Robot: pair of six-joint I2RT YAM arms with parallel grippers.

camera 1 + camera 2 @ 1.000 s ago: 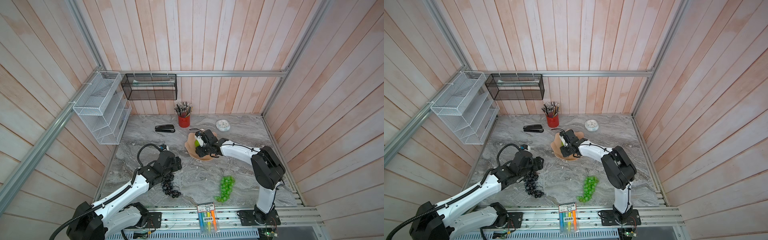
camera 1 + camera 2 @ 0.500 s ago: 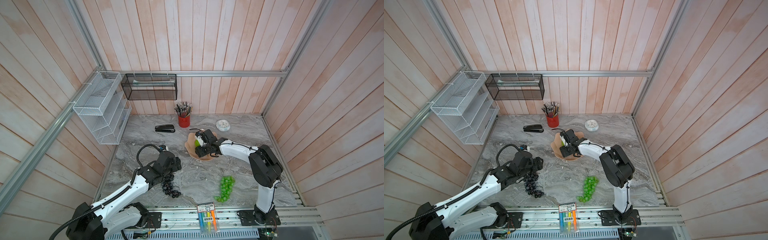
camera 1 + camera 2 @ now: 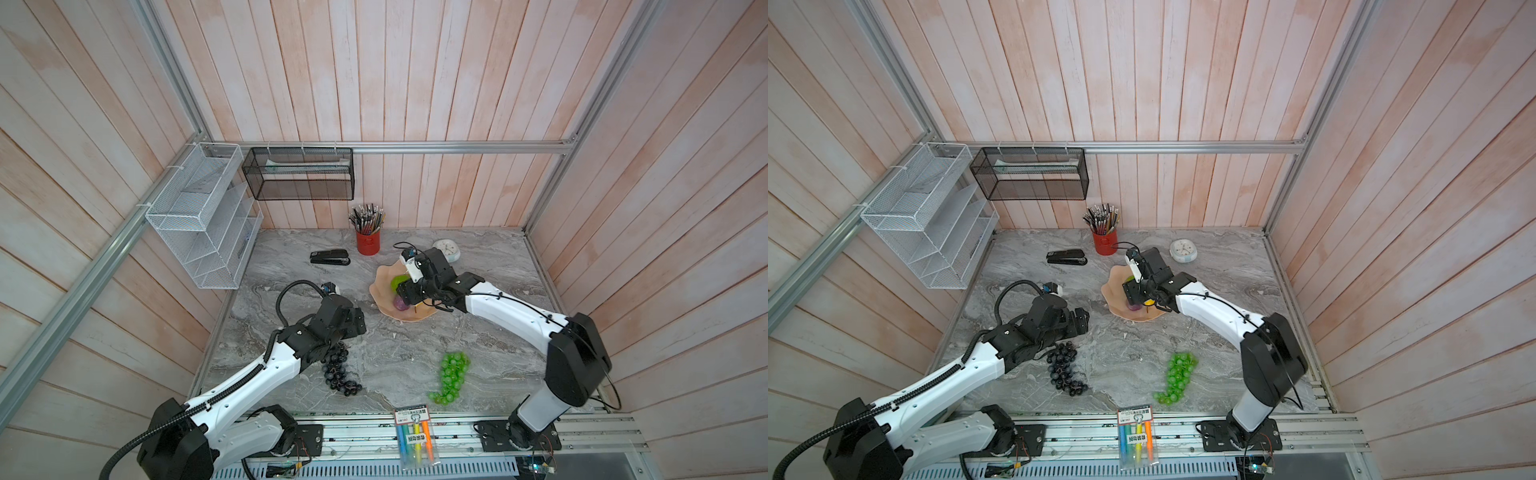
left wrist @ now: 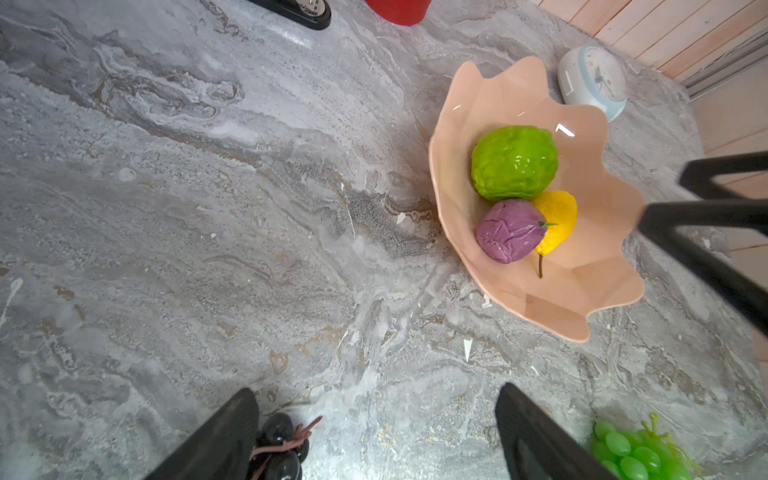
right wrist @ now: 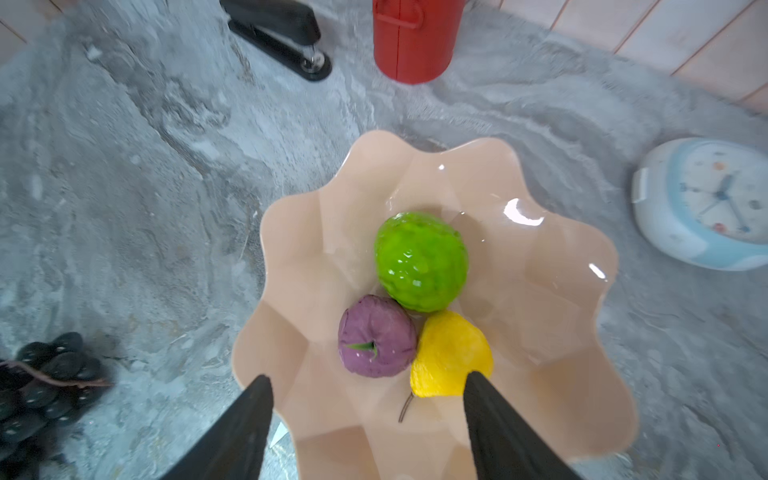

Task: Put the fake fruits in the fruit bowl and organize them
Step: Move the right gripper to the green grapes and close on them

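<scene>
1. Left hand [image 4: 374, 392]: positioned over the counter [image 3: 407, 345] at the left of both top views. The fingers stand wide apart and grip nothing. One finger sits just beside the stem end of the dark grape bunch [image 3: 338, 372].
2. Dark grape bunch: lies on the counter at 6 o'clock from the left hand, outside the fruit bowl [image 3: 380, 284].
3. Fruit bowl: stands on the counter at 2 o'clock from the left hand. It contains three fruits, grouped and touching.
   - Lime-green ball [image 3: 398, 282]: at 12 o'clock from the purple fruit [image 3: 400, 303].
   - Yellow fruit [image 5: 451, 353]: at 3 o'clock from the purple fruit, mostly hidden by the arm in both top views.
4. Right hand [image 5: 368, 378]: hovers above the bowl, over the purple and yellow fruits. The fingers are spread apart and hold nothing.
5. Green grape bunch [image 3: 451, 376]: lies on the counter at 5 o'clock from the bowl, well apart from it and clear of both hands.
</scene>
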